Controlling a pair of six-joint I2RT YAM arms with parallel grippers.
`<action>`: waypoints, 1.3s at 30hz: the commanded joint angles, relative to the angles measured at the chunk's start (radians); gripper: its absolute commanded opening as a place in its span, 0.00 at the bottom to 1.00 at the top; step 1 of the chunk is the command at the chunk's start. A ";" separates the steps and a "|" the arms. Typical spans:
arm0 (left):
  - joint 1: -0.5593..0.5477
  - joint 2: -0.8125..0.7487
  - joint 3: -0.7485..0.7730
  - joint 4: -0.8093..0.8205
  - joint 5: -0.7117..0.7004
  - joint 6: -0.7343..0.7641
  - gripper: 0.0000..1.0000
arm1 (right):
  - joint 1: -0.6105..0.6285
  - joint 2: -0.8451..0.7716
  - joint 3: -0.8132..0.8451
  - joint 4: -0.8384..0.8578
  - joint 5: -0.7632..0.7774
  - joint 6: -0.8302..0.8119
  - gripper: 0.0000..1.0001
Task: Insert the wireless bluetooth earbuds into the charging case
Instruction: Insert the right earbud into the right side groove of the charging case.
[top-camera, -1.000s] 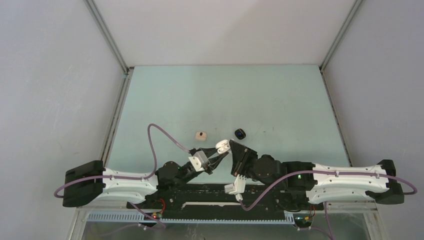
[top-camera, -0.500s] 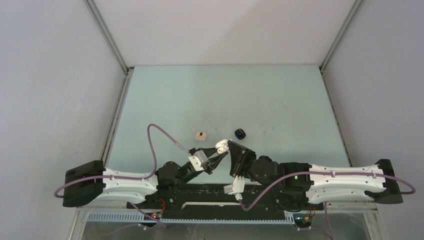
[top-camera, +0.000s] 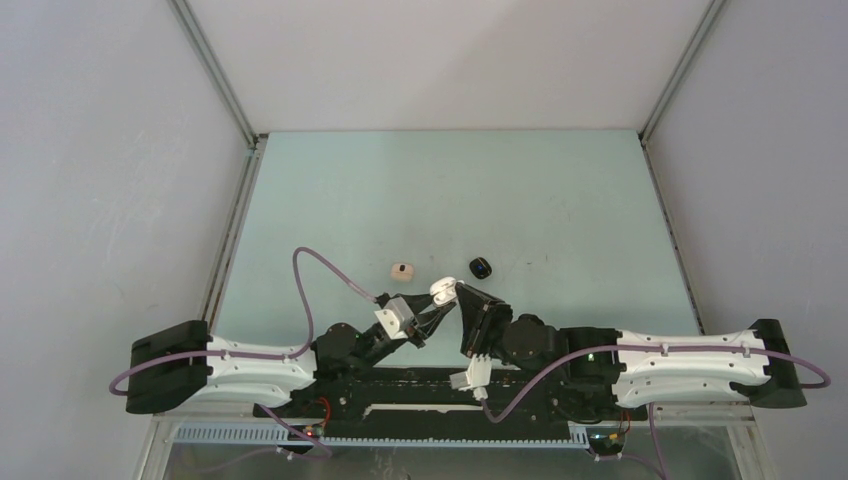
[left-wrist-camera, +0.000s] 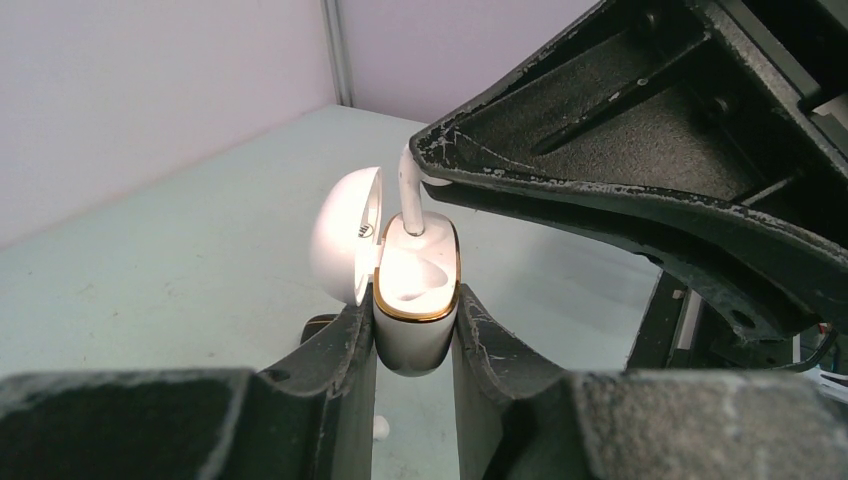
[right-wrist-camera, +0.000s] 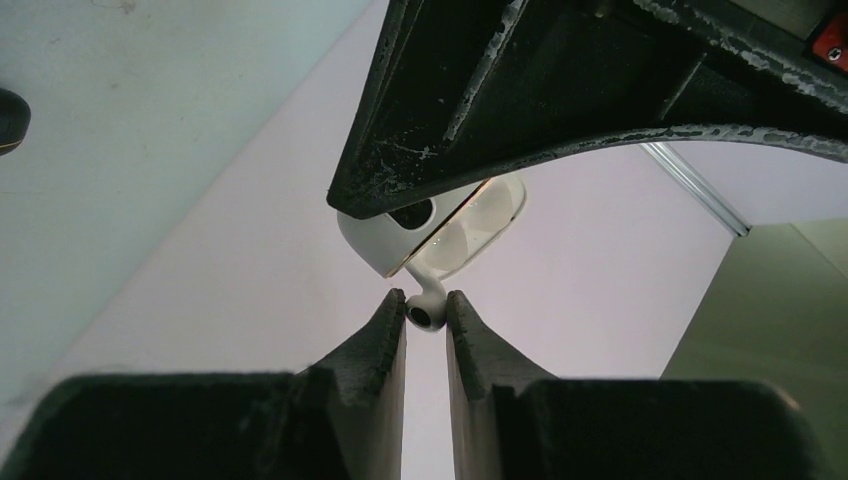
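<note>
My left gripper (left-wrist-camera: 415, 312) is shut on a white charging case (left-wrist-camera: 415, 300) with a gold rim and holds it upright above the table, lid (left-wrist-camera: 345, 235) swung open to the left. My right gripper (right-wrist-camera: 427, 306) is shut on a white earbud (right-wrist-camera: 427, 313), pinching its head. The earbud's stem (left-wrist-camera: 410, 200) points down into the far slot of the case. In the top view the two grippers meet at the case (top-camera: 442, 291) near the table's front middle. A tiny white bud (left-wrist-camera: 381, 428) lies on the table below the case.
A small beige case (top-camera: 402, 271) and a black case (top-camera: 481, 267) lie on the pale green table (top-camera: 450, 190) just beyond the grippers. The black case also shows at the left edge of the right wrist view (right-wrist-camera: 10, 120). Grey walls enclose the table.
The right gripper has turned slightly, with the earbud in it. The left gripper holds the case almost still.
</note>
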 joint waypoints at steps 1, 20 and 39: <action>-0.005 0.003 0.005 0.095 -0.023 -0.012 0.00 | -0.002 -0.018 -0.012 -0.007 0.008 -0.017 0.00; -0.004 0.049 0.017 0.121 -0.015 -0.027 0.00 | 0.046 0.029 -0.012 -0.043 0.046 -0.059 0.12; -0.004 0.070 0.004 0.138 -0.019 -0.019 0.00 | 0.096 0.043 0.307 -0.440 0.067 0.390 0.73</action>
